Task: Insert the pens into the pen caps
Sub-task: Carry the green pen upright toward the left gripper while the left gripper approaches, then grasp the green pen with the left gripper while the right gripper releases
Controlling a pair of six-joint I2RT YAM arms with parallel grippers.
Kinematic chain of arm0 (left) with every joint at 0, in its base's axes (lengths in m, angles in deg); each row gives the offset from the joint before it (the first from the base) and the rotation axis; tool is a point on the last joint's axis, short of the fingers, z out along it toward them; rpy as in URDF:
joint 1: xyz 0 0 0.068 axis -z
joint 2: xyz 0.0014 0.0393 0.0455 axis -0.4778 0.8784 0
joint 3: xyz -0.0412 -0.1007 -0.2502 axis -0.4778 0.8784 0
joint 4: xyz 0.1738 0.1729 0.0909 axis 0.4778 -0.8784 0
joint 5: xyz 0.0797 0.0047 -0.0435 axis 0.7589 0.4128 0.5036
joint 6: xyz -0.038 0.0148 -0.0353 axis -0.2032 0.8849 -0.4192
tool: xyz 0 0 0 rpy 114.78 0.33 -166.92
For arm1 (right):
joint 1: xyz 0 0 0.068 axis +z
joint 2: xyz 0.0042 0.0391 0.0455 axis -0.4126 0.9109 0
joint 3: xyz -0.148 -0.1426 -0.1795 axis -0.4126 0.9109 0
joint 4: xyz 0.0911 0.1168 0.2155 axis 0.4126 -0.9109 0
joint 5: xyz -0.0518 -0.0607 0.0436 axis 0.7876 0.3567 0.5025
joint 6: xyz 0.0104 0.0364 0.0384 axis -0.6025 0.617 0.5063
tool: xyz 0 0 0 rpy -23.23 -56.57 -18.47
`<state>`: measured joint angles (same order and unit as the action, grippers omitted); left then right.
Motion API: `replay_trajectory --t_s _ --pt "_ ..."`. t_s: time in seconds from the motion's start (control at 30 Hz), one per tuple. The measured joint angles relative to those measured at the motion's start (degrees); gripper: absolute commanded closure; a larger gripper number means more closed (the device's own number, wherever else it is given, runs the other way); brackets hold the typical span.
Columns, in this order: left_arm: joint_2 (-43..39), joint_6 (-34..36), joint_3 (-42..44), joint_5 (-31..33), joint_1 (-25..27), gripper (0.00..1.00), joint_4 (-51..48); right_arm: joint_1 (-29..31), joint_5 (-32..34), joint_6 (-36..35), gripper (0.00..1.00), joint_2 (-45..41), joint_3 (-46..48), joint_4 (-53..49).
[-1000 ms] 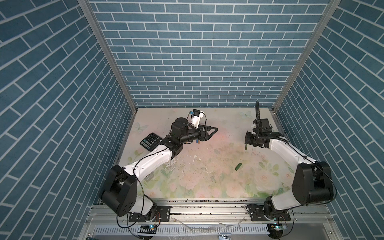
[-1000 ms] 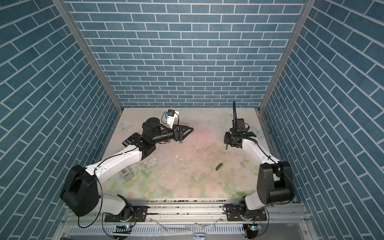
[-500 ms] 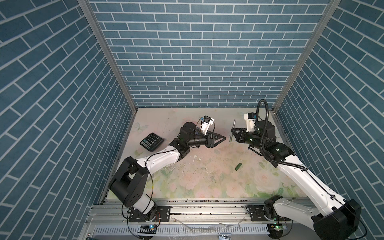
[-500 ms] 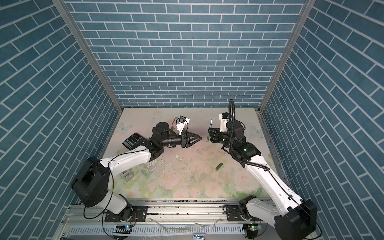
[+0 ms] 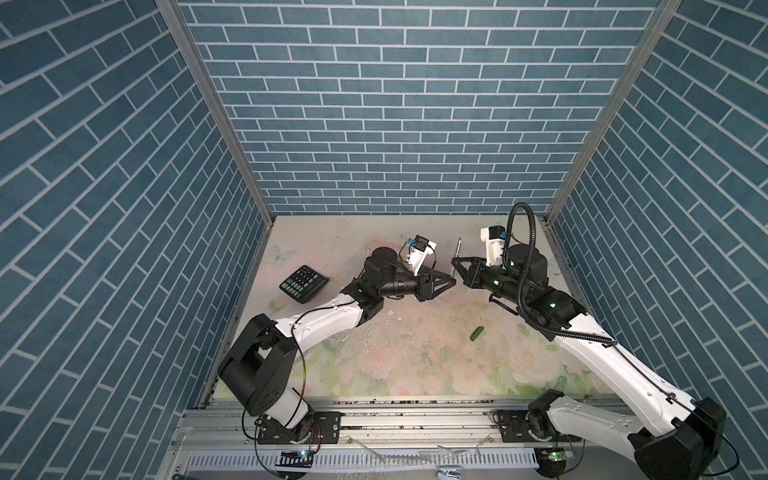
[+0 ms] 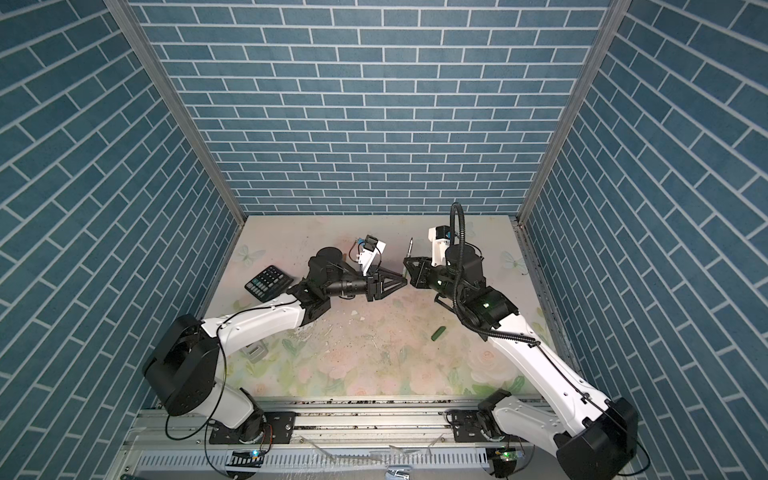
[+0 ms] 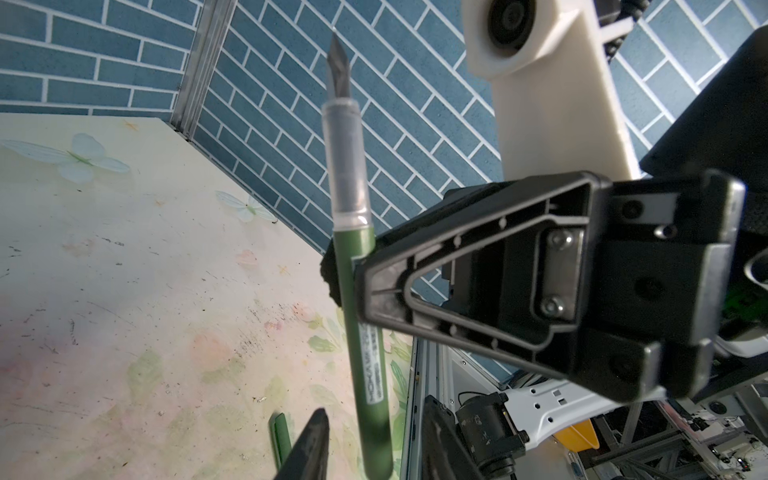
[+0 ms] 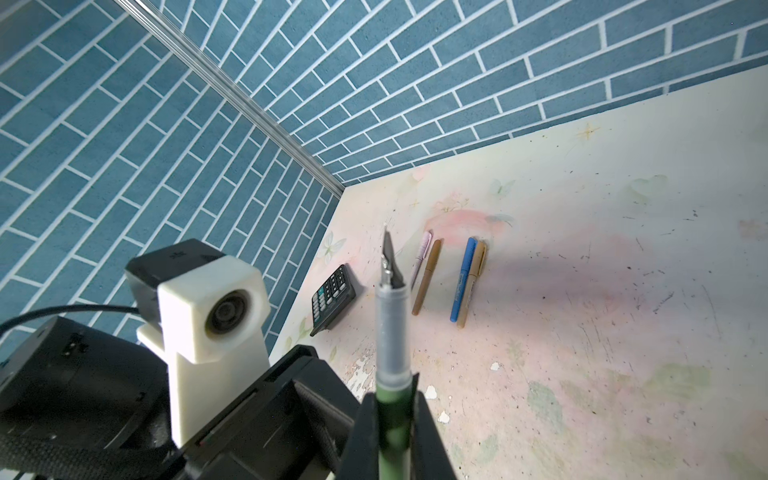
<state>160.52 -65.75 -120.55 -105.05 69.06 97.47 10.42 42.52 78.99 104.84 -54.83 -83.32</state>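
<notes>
Left gripper (image 7: 374, 444) advanced to green pen (image 7: 368, 365) pinched in right gripper (image 8: 392, 415), jaws spread astride; off-centre squeeze could twist it.

Both top views: stereo pair, high above front rail (image 5: 415, 409), looking down & fwd over whole table (image 5: 332, 241) to back wall (image 5: 395, 124); nr identical. Left wrist cam: v. close, faces green pen (image 7: 365, 332) & right gripper (image 7: 353, 274). Right wrist cam: close, faces opp. way, past same pen to calculator (image 8: 332, 299). Wrist views share pen, table.
</notes>
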Motion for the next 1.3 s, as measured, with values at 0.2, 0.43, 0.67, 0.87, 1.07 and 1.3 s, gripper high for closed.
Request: replay_trajectory --t_s 0.2,0.43,0.67,0.87,1.07,1.3 --pt "0.0 0.1 0.0 0.2 0.1 0.70 0.0 0.4 -0.1 0.0 0.96 1.0 0.0 1.0" --pt "0.0 0.1 0.2 1.4 0.1 0.84 -0.1 0.5 -0.4 0.1 0.95 1.6 0.0 1.4" --pt "-0.2 -0.1 0.2 3.3 0.1 0.92 -0.9 0.5 -0.7 1.0 0.69 1.5 0.0 1.6" --pt "-2.5 0.5 1.3 6.4 0.2 0.98 -1.6 0.6 -1.0 1.1 0.64 0.3 0.0 -0.4" --pt "-6.8 3.1 3.1 12.3 0.2 1.00 -3.3 0.6 0.4 1.0 0.63 -4.5 0.0 -4.2" --pt "-11.7 7.9 6.1 18.6 0.2 1.00 -3.4 0.4 7.4 -1.0 0.65 -8.4 -0.1 -12.0"
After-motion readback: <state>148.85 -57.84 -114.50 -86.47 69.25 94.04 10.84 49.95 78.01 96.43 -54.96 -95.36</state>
